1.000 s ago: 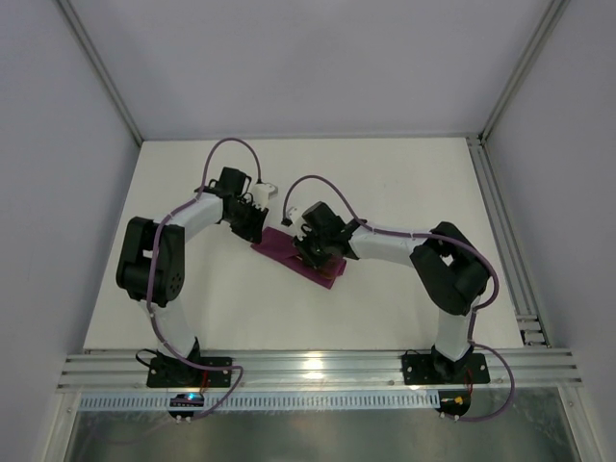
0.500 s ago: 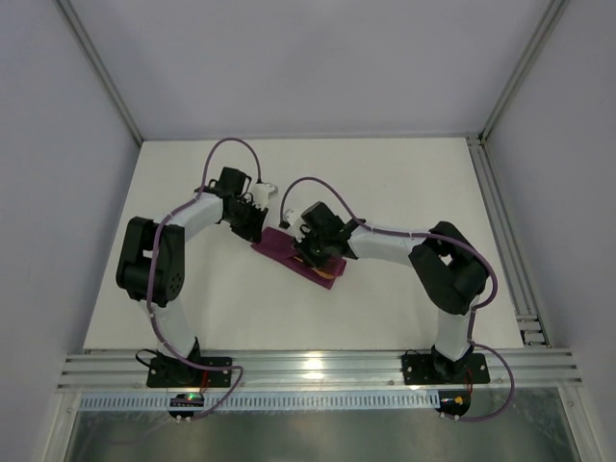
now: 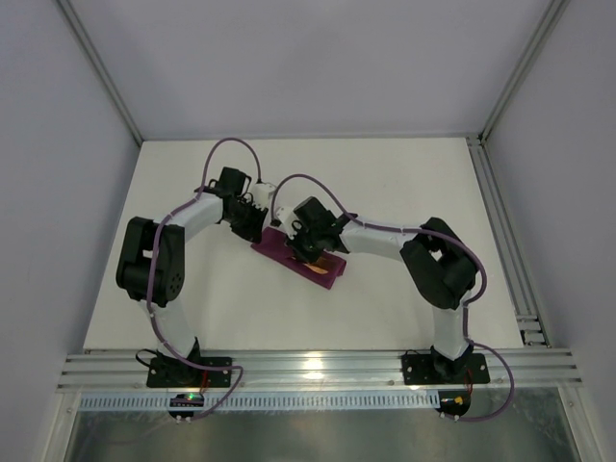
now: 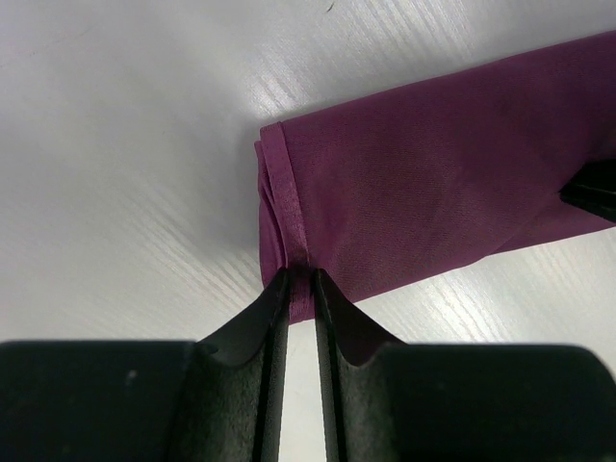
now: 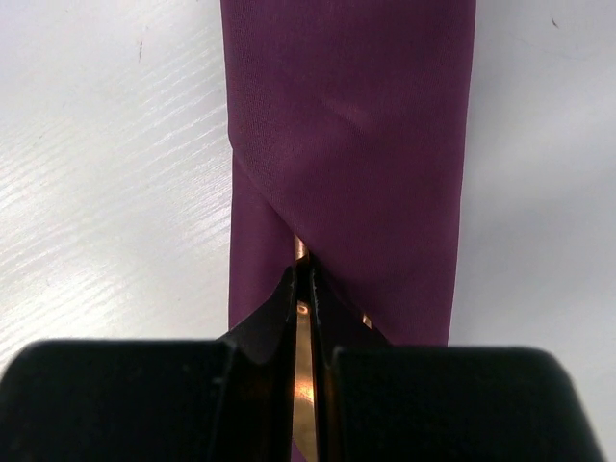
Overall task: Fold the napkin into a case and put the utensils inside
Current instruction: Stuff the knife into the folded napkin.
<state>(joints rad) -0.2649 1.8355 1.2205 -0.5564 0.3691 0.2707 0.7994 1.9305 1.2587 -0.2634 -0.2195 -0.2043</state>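
Roughly in the middle of the table (image 3: pixel 404 173), the case (image 3: pixel 287 252) lies flat, slanted between both arms. The left gripper (image 4: pixel 300 279) is pinched tight on its hemmed end. The right gripper (image 5: pixel 302 274) is closed on a thin brown utensil (image 5: pixel 303 383), whose tip sits under a cloth fold.

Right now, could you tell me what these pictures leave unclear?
- Right wrist: whether the utensil in the right jaws is fork or knife; the case covers its far end.
- Right wrist: the brown sliver beside it, mostly under cloth, cannot be identified.
- Left wrist: the case's far end runs off the right edge.
- Top: utensils too small.
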